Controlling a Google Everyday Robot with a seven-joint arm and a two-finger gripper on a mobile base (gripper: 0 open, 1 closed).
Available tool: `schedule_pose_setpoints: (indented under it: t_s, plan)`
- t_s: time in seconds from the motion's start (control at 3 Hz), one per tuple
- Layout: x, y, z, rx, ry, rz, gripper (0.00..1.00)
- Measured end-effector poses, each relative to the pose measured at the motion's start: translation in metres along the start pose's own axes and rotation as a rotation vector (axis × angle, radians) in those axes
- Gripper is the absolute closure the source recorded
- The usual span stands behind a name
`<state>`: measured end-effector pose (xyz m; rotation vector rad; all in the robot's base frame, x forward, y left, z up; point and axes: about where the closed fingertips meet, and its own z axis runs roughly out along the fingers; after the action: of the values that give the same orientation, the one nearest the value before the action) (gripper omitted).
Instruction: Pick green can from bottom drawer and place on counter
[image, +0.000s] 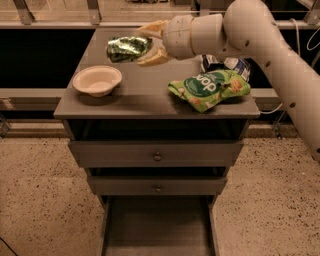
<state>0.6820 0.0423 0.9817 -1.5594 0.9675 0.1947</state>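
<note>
Pincer (142, 46) is reaching in from the right on the white arm (260, 35), hanging over the rear-left part of the counter (145, 87), its two pale fingers (151, 28) clamping the green can (125, 49) between them, one above and one below. Can is lying sideways in the grip, dented, sticking out to the left; cannot tell if it is touching the counter. White bowl (96, 80) is sitting on the counter's left side, well apart from the can. Green snack bag (209, 88) is lying on the right side, a blue-white packet (226, 63) just behind it. Bottom drawer (157, 230) is standing pulled out, the two knobbed drawers (157, 156) above it are sitting shut
</note>
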Motion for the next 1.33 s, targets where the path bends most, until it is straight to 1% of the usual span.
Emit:
schedule_pose_setpoints:
  t_s: [0.33,0.67,1.0,1.33]
  plan:
    - [0.040,-0.040,-0.015,0.172,0.107,0.134,1.00]
    - [0.041,-0.040,-0.015,0.172,0.107,0.134,1.00]
    - [0.049,-0.049,-0.011,0.245,0.171,0.211,1.00]
    - [0.052,-0.061,0.009,0.310,0.283,0.200,1.00]
